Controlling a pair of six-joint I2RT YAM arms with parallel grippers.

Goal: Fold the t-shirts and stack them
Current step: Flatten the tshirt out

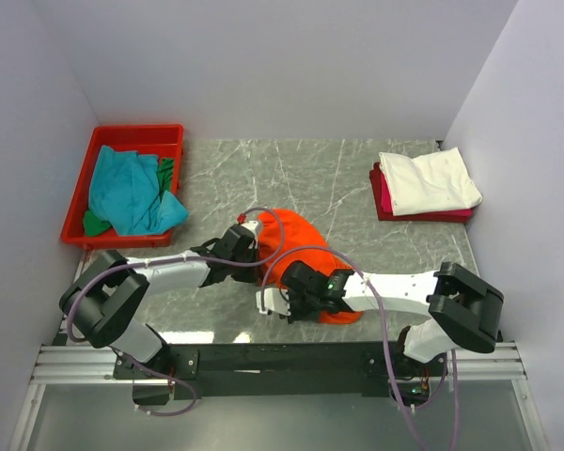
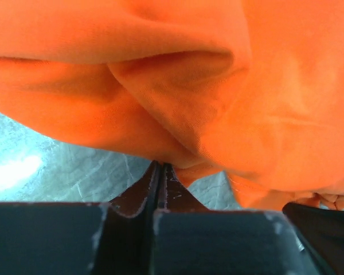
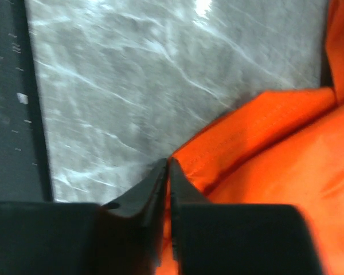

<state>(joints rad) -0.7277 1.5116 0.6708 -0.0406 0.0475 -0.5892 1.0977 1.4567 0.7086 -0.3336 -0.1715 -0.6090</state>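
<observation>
Orange t-shirt (image 1: 305,246) lies bunched at the centre of the desk (image 1: 357,178), long axis running 11 to 5 o'clock, with the left claw (image 2: 160,167) clenched on its 9 o'clock edge and the right claw (image 3: 167,166) clenched on its 7 o'clock hem.

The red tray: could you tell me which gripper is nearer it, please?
Left. The left gripper, shut on the orange shirt, is right of the red tray; the right gripper pinches the shirt's near hem, farther away.
</observation>
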